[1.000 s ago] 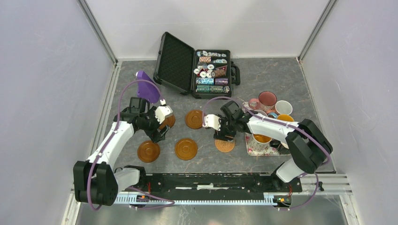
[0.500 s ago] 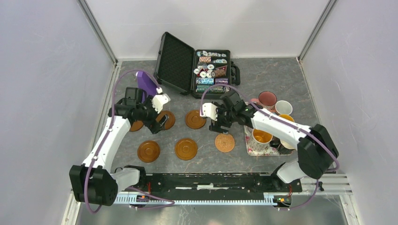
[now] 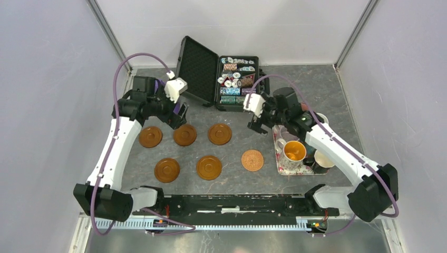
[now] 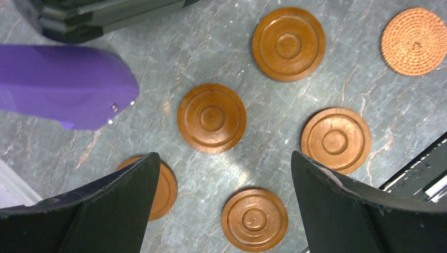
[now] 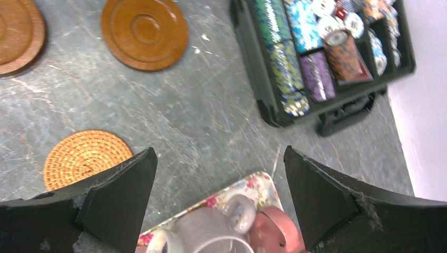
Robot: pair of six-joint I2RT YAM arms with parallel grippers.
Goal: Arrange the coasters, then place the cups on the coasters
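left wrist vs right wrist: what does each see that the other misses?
Left wrist only: the purple object and three brown coasters. Right wrist only: poker chips, floral tray, a pale mug, a pink mug. Both: the woven coaster, two other brown coasters and part of the black case.

We read no text, label, brand or number in any view. Chips (image 5: 316,76) in the case (image 5: 253,68) carry markings too small and blurred to make out. Coasters (image 4: 212,118) show only rings or weave.
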